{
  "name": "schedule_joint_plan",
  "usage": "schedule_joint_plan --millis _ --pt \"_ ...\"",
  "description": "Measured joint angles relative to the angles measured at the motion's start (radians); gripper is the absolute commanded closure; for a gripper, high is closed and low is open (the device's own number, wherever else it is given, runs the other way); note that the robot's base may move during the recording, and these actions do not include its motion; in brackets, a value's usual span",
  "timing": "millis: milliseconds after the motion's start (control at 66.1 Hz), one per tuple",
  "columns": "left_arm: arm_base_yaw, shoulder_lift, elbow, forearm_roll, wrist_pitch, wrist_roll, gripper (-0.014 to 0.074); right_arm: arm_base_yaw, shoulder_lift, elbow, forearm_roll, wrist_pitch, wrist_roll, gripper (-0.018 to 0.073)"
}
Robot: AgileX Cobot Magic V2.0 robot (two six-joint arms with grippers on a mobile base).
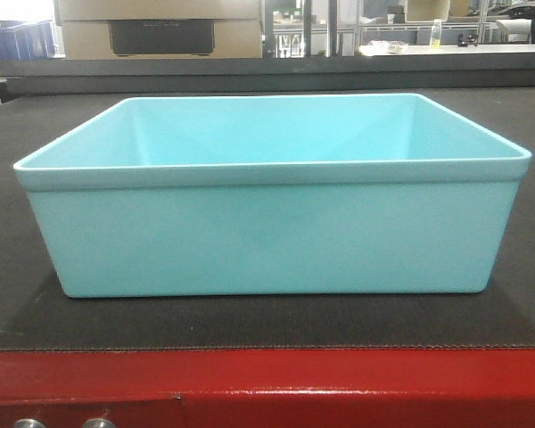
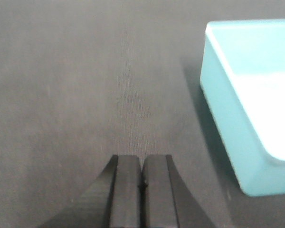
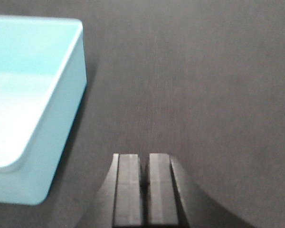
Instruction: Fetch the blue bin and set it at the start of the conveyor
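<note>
The blue bin (image 1: 267,232), a pale aqua shallow tub, stands upright and empty on the black textured conveyor belt (image 1: 9,294) just behind its red metal front edge (image 1: 339,383). In the left wrist view the bin (image 2: 247,104) lies to the right of my left gripper (image 2: 142,164), which is shut and empty above bare belt. In the right wrist view the bin (image 3: 33,104) lies to the left of my right gripper (image 3: 143,161), also shut and empty above the belt. Neither gripper touches the bin. The grippers do not show in the front view.
Silver bolts (image 1: 62,423) sit at the lower left of the red edge. Behind the belt stand a cardboard-coloured box (image 1: 160,31), dark blue crates (image 1: 18,40) at far left and a white bench (image 1: 455,46) at far right.
</note>
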Motion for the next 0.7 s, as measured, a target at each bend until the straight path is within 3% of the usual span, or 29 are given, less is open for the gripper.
schedule_joint_plan --millis 302,696 --pt "0.000 -0.225 0.003 0.004 -0.049 0.000 0.0707 0.000 -0.220 0.010 -0.030 -0.117 0.000 0.0721" --pt "0.000 -0.250 0.003 0.006 -0.056 0.000 0.0707 0.000 -0.227 0.011 -0.032 -0.127 -0.002 0.0721"
